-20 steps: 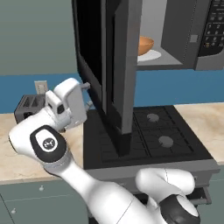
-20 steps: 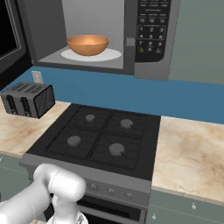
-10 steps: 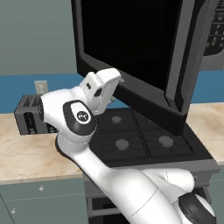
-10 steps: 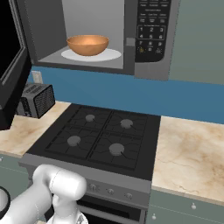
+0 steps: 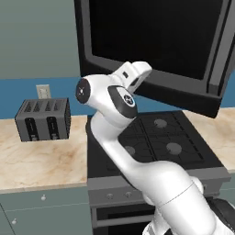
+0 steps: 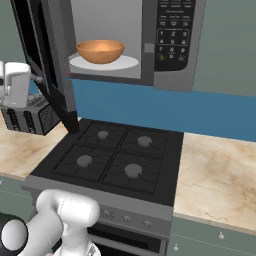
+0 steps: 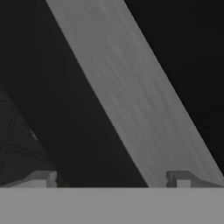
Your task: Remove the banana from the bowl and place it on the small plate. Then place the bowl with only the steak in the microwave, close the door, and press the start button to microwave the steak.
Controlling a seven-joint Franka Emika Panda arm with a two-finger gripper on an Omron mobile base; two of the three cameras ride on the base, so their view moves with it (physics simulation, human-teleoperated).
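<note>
While the wide dark-grey door [image 5: 156,46] with its big dark glass window stands partly swung out over the stove, the white arm reaches up from below with its hand at the door's lower edge. In the left base view, going from the left, a small dark slotted toaster [image 5: 43,119] sits on the beige marbled counter [image 5: 41,160] below a pale wall outlet [image 5: 42,91]; next comes the arm's elbow, then the black four-burner stove [image 5: 160,137], with the door hanging above it.

In the right base view the white hand shows at the far left edge, against the outer face of the door [image 6: 37,55], which is seen nearly edge-on here. The toaster [image 6: 27,117] sits just below the hand. To the right, the large dark-grey box-shaped microwave [image 6: 150,45] is open, and inside it the round orange-brown bowl [image 6: 100,51] with smooth sides rests on the white round turntable disc [image 6: 122,63]. What lies in the bowl cannot be told from this angle. The button panel [image 6: 172,30] is at the microwave's right. Below are the stove [image 6: 112,155] and more counter [image 6: 215,175].

In the hand view the gripper [image 7: 111,178] has its two small fingertips [image 7: 43,178] spread wide apart, grasping nothing, and the lighter grey frame of the door [image 7: 131,100] runs diagonally just ahead of them.
</note>
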